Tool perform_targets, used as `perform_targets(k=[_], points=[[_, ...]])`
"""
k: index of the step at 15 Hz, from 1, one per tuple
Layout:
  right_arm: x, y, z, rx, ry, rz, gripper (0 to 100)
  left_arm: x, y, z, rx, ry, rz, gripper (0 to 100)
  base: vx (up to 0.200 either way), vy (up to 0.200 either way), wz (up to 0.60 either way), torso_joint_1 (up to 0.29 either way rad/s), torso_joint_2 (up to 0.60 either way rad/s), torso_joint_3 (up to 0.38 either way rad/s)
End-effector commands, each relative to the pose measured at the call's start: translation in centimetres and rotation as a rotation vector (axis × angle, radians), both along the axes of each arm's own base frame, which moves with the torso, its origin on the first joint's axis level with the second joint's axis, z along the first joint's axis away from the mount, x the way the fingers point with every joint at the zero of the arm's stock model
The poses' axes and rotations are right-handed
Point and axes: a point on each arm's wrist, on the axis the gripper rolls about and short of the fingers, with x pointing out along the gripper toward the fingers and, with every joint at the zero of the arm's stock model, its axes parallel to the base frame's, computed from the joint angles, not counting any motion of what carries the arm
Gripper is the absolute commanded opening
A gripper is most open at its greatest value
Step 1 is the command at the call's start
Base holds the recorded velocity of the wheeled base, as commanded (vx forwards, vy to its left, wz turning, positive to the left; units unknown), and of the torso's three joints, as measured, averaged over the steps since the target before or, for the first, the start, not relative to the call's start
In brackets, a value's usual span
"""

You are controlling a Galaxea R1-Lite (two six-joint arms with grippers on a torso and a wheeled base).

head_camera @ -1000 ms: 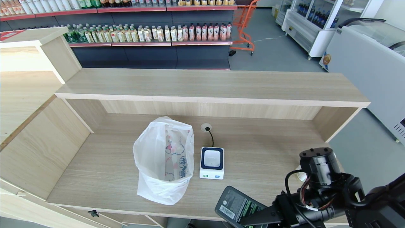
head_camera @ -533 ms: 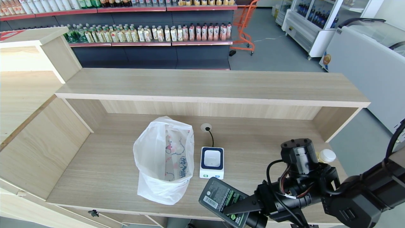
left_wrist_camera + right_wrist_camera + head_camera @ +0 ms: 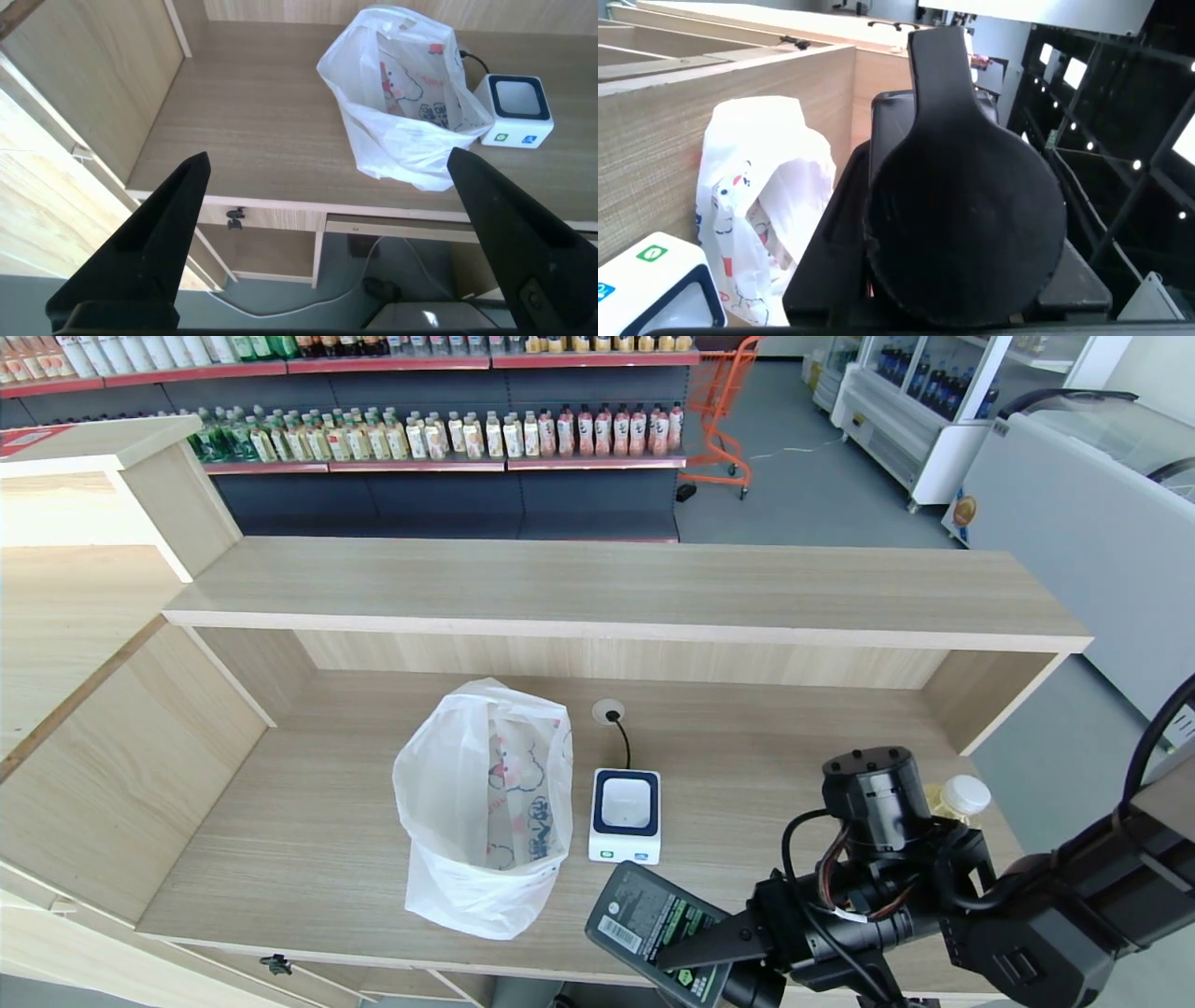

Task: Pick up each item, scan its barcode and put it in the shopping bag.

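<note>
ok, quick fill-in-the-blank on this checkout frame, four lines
1. The right gripper is shut on the dark packet, whose white ____ label faces up.
2. The shopping bag stands to the robot's ____ of the scanner.
3. The bottle at the right end of the counter has a ____ cap.
4. The left gripper is ____.

Missing words: barcode; left; white; open.

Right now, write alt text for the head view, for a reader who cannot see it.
The right hand grips a flat dark packet, barcode label up, over the front edge of the wooden counter, just short of the small white scanner. An open white shopping bag stands left of the scanner; a white-capped bottle stands behind the arm.
</note>
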Motion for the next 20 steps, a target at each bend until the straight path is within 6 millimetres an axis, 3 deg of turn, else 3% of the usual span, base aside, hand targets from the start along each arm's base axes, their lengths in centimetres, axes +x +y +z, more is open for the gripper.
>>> perform_targets(k=[1, 5, 7, 9, 11, 12, 13, 14, 16, 18, 20], points=[[0.1, 0.1, 0.2, 0.004, 0.001, -0.001, 0, 0.0, 0.0, 0.0, 0.000, 0.000, 0.001, 100, 0.000, 0.000, 0.00, 0.000, 0.00, 0.000], [-0.2, -0.4, 5.8, 0.084, 0.194, -0.097, 0, 0.0, 0.0, 0.0, 0.000, 0.000, 0.001, 100, 0.000, 0.000, 0.00, 0.000, 0.00, 0.000], [0.7, -3.5, 9.1, 0.173, 0.237, -0.235, 0, 0.0, 0.0, 0.0, 0.000, 0.000, 0.001, 100, 0.000, 0.000, 0.00, 0.000, 0.00, 0.000], [1.5, -7.5, 11.3, 0.262, 0.167, -0.476, 0, 0.0, 0.0, 0.0, 0.000, 0.000, 0.001, 100, 0.000, 0.000, 0.00, 0.000, 0.00, 0.000], [-0.4, -12.2, 9.1, 0.254, 0.332, -0.797, 0, 0.0, 0.0, 0.0, 0.000, 0.000, 0.001, 100, 0.000, 0.000, 0.00, 0.000, 0.00, 0.000], [-1.7, -12.6, 8.5, 0.252, 0.427, -0.863, 0, 0.0, 0.0, 0.0, 0.000, 0.000, -0.001, 100, 0.000, 0.000, 0.00, 0.000, 0.00, 0.000], [-5.7, -13.2, 7.3, 0.276, 0.677, -1.005, 0, 0.0, 0.0, 0.0, 0.000, 0.000, 0.001, 100, 0.000, 0.000, 0.00, 0.000, 0.00, 0.000], [-6.4, -12.9, 7.7, 0.297, 0.730, -1.007, 0, 0.0, 0.0, 0.0, 0.000, 0.000, 0.001, 100, 0.000, 0.000, 0.00, 0.000, 0.00, 0.000], [-6.6, -12.2, 10.1, 0.417, 0.978, -0.993, 0, 0.0, 0.0, 0.0, 0.000, 0.000, 0.001, 100, 0.000, 0.000, 0.00, 0.000, 0.00, 0.000], [-5.8, -13.7, 11.7, 0.646, 1.297, -1.064, 0, 0.0, 0.0, 0.0, 0.000, 0.000, 0.001, 100, 0.000, 0.000, 0.00, 0.000, 0.00, 0.000], [-4.7, -15.3, 11.4, 0.860, 1.529, -1.192, 0, 0.0, 0.0, 0.0, 0.000, 0.000, 0.001, 100, 0.000, 0.000, 0.00, 0.000, 0.00, 0.000]])
